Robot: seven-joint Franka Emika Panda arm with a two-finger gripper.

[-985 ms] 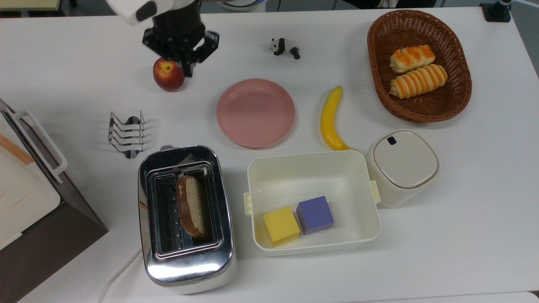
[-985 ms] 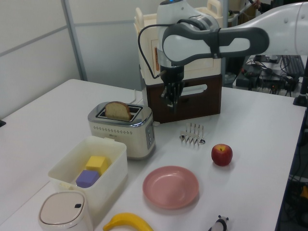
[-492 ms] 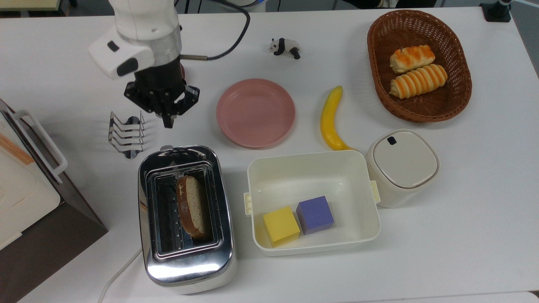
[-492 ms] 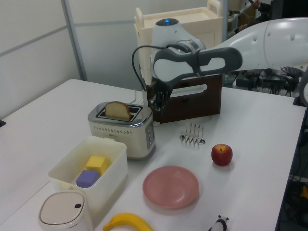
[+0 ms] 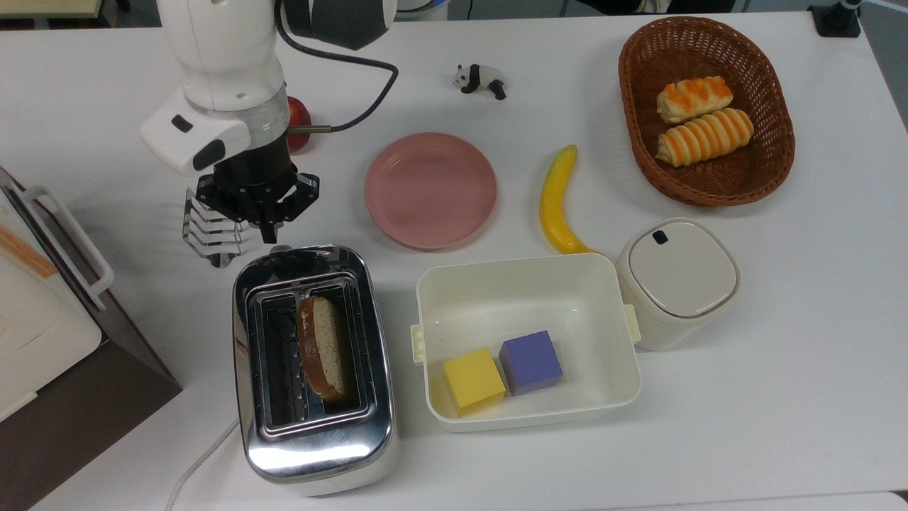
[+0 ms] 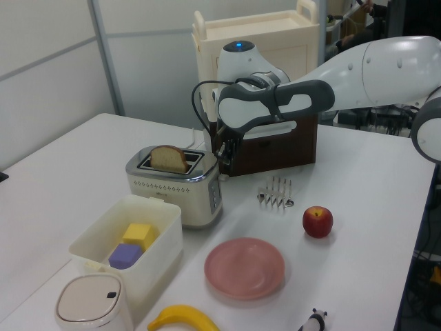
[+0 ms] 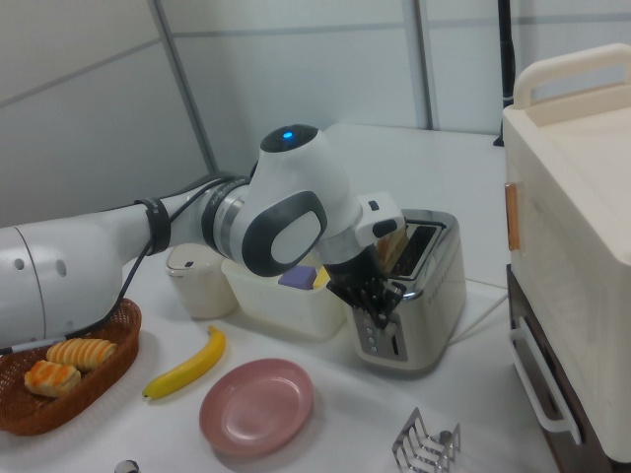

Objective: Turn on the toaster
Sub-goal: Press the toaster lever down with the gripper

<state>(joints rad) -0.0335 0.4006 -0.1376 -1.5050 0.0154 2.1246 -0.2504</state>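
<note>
End effector [image 5: 269,235] hangs just off the toaster [image 5: 313,369] lever end, beside the toast rack [image 5: 211,228]; fingers pressed together. Toaster sits on the counter [image 5: 780,369], bread slice [image 5: 323,348] in one slot.

robot's white arm covers most of the red apple [image 5: 299,121] in the top view, and the big white-and-brown box appliance [image 5: 42,341] is chopped by the top view's left edge
</note>
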